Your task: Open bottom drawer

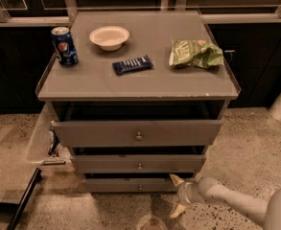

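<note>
Here the gripper [177,195] hangs low beside the bottom drawer [125,184].
Its two fingers [175,179] are spread apart, grasping nothing, near the drawer front's right end.

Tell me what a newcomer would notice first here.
The grey cabinet stands mid-frame, all three drawers partly out, the top one furthest. On its top sit a blue soda can, a white bowl, a dark snack bar and a green chip bag. Low right, the gripper hangs by the right end of the bottom drawer, jaws spread.
</note>
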Motion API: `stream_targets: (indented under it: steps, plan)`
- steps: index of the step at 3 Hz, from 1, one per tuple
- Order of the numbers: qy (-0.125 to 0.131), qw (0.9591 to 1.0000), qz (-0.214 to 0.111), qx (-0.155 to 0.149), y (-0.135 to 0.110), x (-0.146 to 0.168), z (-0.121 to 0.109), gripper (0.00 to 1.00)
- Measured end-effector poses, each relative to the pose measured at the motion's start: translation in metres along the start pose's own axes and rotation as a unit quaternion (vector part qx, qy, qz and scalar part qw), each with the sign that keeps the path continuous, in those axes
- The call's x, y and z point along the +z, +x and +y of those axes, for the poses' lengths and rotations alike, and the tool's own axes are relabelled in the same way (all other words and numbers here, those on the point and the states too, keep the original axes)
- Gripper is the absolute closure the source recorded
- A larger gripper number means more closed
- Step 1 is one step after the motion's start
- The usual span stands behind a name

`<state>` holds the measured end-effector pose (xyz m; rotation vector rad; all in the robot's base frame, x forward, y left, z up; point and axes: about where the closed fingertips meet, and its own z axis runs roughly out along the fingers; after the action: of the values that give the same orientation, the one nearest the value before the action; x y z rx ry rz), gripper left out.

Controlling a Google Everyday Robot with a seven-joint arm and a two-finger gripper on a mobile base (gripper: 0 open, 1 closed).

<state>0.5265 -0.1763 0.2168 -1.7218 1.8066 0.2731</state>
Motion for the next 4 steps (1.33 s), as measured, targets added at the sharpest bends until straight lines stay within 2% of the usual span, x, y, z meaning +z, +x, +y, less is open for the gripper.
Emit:
stream_targets:
  steps: [1,3,4]
  plan:
    - [0.004,1.0000,-0.001,-0.001,0.010,0.022,-0.003,0.00]
    - [0.029,0.9992,0.002,-0.027,0.018,0.039,-0.030,0.00]
    - [0.023,0.9989,-0.002,-0.042,0.033,0.072,-0.049,0.00]
